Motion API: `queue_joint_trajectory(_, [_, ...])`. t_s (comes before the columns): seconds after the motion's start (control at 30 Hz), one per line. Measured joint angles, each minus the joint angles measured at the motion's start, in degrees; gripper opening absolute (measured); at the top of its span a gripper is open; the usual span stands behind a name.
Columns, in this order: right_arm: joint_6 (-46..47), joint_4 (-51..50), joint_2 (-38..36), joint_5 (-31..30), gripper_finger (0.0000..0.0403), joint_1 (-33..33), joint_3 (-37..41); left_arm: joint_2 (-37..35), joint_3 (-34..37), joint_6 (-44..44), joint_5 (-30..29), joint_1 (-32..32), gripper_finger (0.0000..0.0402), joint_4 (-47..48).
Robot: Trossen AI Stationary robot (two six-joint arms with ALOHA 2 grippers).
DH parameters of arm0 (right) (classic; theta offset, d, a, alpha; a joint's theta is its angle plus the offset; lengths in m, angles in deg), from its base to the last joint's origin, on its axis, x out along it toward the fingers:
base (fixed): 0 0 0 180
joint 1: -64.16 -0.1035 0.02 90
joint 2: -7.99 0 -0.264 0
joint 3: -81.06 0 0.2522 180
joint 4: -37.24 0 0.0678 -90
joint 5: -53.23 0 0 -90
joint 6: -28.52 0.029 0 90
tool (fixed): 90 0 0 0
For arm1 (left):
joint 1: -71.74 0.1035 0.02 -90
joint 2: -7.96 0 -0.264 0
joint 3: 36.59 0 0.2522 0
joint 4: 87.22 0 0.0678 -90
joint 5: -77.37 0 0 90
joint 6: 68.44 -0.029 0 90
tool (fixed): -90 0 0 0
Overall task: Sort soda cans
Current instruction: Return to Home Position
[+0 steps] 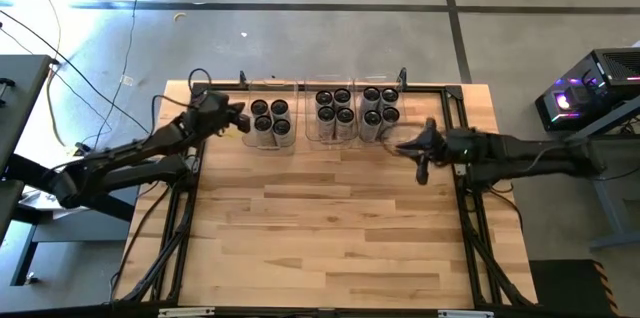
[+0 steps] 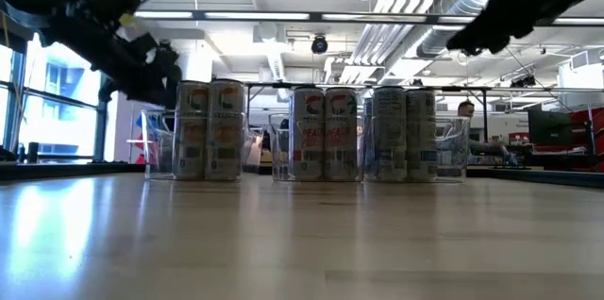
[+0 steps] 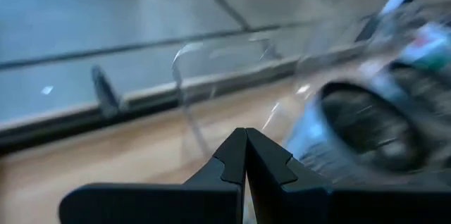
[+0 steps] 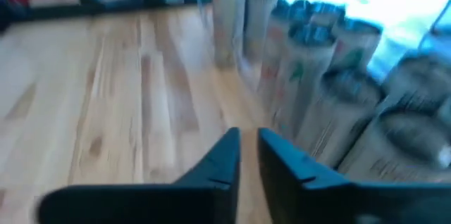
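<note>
Several soda cans stand upright in three clear bins along the table's far edge: a left group (image 1: pixel 270 120), a middle group (image 1: pixel 333 108) and a right group (image 1: pixel 380 106). In the low view they show as three rows (image 2: pixel 326 135). My left gripper (image 1: pixel 243 121) hovers shut and empty beside the left bin's left side, above the table; its tips meet in its wrist view (image 3: pixel 245 139), with a can top (image 3: pixel 373 122) close by. My right gripper (image 1: pixel 400 146) hangs in the air just near of the right bin, with a narrow gap between its fingers (image 4: pixel 249 143) and nothing in it.
A black frame (image 1: pixel 465 138) and cables run along the table's sides and far edge. Bare wooden tabletop (image 1: pixel 330 228) stretches from the bins to the near edge. A person (image 2: pixel 467 111) sits in the room far behind the table.
</note>
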Motion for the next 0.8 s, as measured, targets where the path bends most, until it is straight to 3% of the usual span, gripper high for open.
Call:
queue_joint_trajectory(0.1, [-5.9,5.7,-0.9,10.5,0.0007,7.4,0.0,-4.2,-0.1,-0.2,0.9,-0.8,0.0000,-0.1])
queue_joint_trajectory(0.23, [-7.1,9.6,-0.5,25.5,0.0004,18.1,0.0,-8.0,-0.1,0.7,4.4,-1.0,0.0000,-0.3])
queue_joint_trajectory(0.37, [-4.0,9.9,-0.5,33.2,0.0001,24.8,0.0,-10.1,-0.1,0.7,9.2,-1.0,0.0000,-0.3])
queue_joint_trajectory(0.57, [-0.3,14.1,-0.6,34.4,0.0000,20.7,0.2,-13.2,-0.1,0.3,13.3,-2.5,0.0000,-0.5])
queue_joint_trajectory(0.7, [2.2,29.8,-1.3,30.9,0.0000,13.0,8.2,-15.3,-0.1,-1.7,13.7,-6.1,0.0000,-0.6])
queue_joint_trajectory(0.8, [4.3,44.1,-1.2,24.5,0.0000,7.3,17.8,-16.4,-0.1,-3.2,13.6,-9.8,0.0000,-0.7])
